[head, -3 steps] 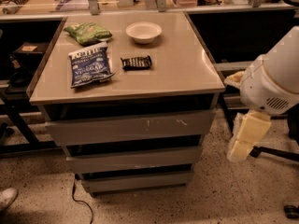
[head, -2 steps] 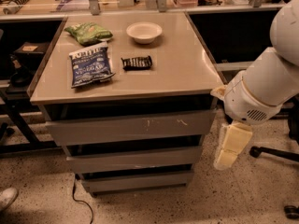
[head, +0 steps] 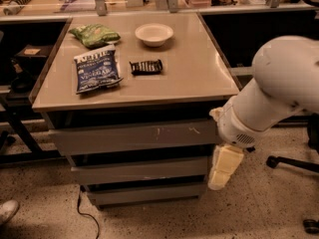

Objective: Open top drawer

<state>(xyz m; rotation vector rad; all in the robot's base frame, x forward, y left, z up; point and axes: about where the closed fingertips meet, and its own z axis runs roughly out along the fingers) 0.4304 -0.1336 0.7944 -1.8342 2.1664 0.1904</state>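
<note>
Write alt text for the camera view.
The robot's cream gripper hangs low beside the right end of the wide, scratched grey top drawer front. On the cabinet top lie a blue chip bag, green bag, white bowl and black packet.

One cream gripper (head: 222,172); just left of it, three flat grey drawer fronts (head: 134,137); up-left on the tan surface (head: 199,76), two plastic snack bags (head: 97,69), one white round bowl (head: 154,34), one black wrapped bar (head: 146,66).

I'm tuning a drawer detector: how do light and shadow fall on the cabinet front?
Camera view: warm, dim light; the top drawer front is evenly lit, with dark shadow bands in the gaps above and below it; faint sheen on the tabletop; the pale gripper stands out at that drawer's lower right corner.
</note>
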